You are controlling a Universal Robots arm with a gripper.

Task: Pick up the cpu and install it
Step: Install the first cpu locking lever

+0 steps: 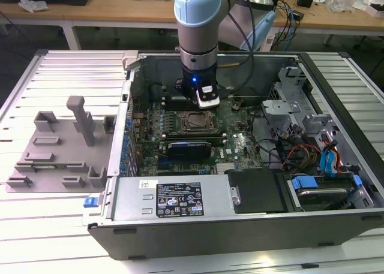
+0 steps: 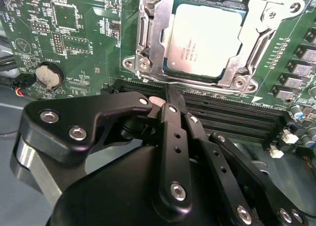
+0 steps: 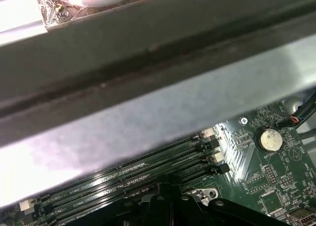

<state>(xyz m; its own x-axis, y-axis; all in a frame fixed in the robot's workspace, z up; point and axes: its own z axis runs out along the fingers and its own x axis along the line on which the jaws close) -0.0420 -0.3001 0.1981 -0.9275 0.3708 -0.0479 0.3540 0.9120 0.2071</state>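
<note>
One computer case [image 1: 180, 211] lies open on the surface | cpu [image 2: 205, 40] is seen seated in its socket frame [image 2: 148, 48] | pincer [image 2: 170, 112], fingers together and empty, is held beside it | any retreat is best kept vertical, clear of the memory slots [image 2: 237, 117].

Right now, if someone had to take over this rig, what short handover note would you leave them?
Gripper: the black gripper sits low inside the open computer case, over the black memory slots beside the socket. Its fingers look closed together with nothing between them.
CPU: the small flat square chip with the pale silver-white metal top lies inside the silver metal-framed motherboard socket, apart from the gripper.
Done: the cpu is placed in the socket.
Left: whether the socket frame is latched cannot be told. The grey plastic fixture stands outside the case, on the exterior view's left.
</note>
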